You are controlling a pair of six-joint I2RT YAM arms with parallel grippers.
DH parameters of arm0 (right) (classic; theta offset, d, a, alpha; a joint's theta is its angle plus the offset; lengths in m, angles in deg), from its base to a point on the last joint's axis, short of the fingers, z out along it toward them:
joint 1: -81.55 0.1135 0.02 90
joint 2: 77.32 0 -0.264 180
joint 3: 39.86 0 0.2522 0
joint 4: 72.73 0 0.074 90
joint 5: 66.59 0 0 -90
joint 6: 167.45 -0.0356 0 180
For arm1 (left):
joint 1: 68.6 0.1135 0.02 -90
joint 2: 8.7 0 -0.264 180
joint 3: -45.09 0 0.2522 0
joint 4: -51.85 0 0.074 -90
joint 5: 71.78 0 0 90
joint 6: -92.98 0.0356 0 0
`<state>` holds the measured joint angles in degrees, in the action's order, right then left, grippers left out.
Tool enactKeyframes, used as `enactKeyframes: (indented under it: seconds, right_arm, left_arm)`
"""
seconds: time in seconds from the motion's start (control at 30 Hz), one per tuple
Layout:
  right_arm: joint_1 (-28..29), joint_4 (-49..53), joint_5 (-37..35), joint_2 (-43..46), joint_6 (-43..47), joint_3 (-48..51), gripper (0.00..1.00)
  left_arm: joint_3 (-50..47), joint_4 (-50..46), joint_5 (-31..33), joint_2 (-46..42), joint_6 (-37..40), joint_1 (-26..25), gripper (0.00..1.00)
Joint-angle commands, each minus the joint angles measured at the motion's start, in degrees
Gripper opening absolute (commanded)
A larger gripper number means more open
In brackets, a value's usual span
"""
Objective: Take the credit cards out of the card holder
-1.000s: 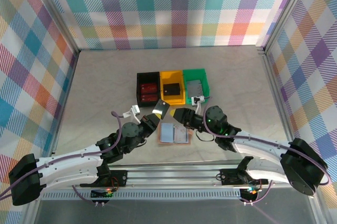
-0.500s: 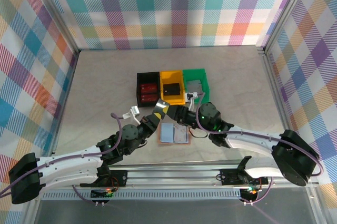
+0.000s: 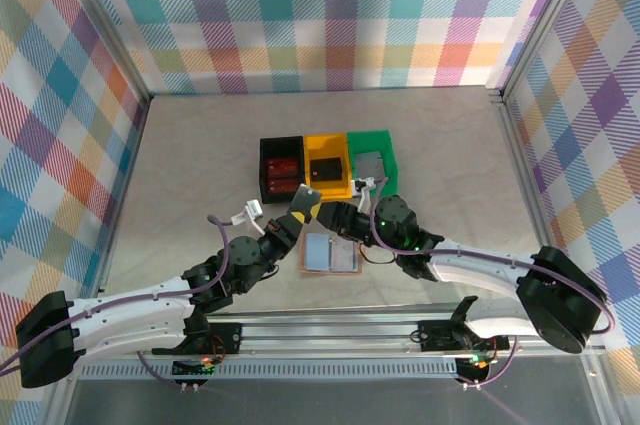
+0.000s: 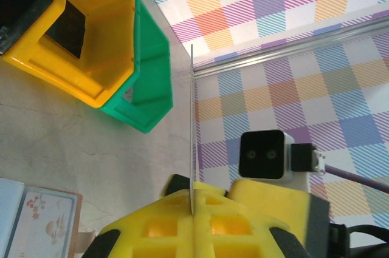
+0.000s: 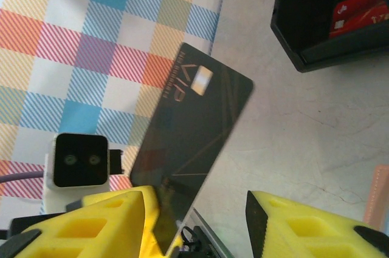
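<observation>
A dark credit card (image 3: 304, 199) with gold "VIP" lettering (image 5: 194, 118) is held upright over the table, with my left gripper (image 3: 296, 218) shut on its lower edge. The left wrist view has it edge-on as a thin line (image 4: 192, 118) pinched between the yellow fingers (image 4: 152, 227). My right gripper (image 3: 331, 213) stands open right beside it; in the right wrist view the card's lower end sits just inside the left finger (image 5: 115, 221); whether it touches is unclear. The card holder (image 3: 330, 255) lies open and flat on the table below, tan with pale blue pockets (image 4: 36, 227).
Three small bins stand in a row just behind the grippers: black (image 3: 281, 167) with red items inside (image 5: 358, 9), yellow (image 3: 327, 165) with a dark card, green (image 3: 373, 160) with a grey card. Bare table stretches to both sides and to the back.
My right gripper has moved left, up to the card held by the left gripper. The left gripper and its card have shifted only slightly. The card holder has not moved.
</observation>
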<state>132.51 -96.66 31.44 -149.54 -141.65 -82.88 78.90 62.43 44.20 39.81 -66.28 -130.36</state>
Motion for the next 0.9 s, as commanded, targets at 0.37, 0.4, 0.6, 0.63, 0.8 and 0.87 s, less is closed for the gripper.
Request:
enactKeyframes:
  seconds: [0.37, 0.4, 0.6, 0.63, 0.8, 0.87]
  right_arm:
    - [1.02, -8.27, 1.99, -5.53, 1.53, -4.80, 0.39]
    - [1.07, -8.27, 1.99, -5.58, 1.66, -5.00, 0.38]
    - [1.16, -7.85, 0.67, -4.85, 2.68, -5.15, 0.26]
    - [1.16, -7.66, 0.56, -4.85, 2.69, -5.21, 0.23]
    - [1.16, -6.60, -0.06, -4.28, 3.01, -5.37, 0.10]
    - [1.16, -5.17, -0.68, -3.36, 3.57, -5.46, 0.00]
  left_arm:
    - [-0.53, 4.97, -0.58, -0.16, 0.35, -1.52, 0.00]
    - [-0.63, 5.04, -0.58, -0.17, 0.35, -1.61, 0.00]
    - [-1.24, 4.93, -0.49, -0.66, 0.35, -1.96, 0.00]
    - [-1.24, 4.69, -0.49, -0.69, 0.35, -1.96, 0.00]
    - [-1.01, 2.91, 0.02, -1.38, 0.52, -1.96, 0.00]
    - [-0.56, 1.00, 0.00, -2.03, 0.90, -1.96, 0.03]
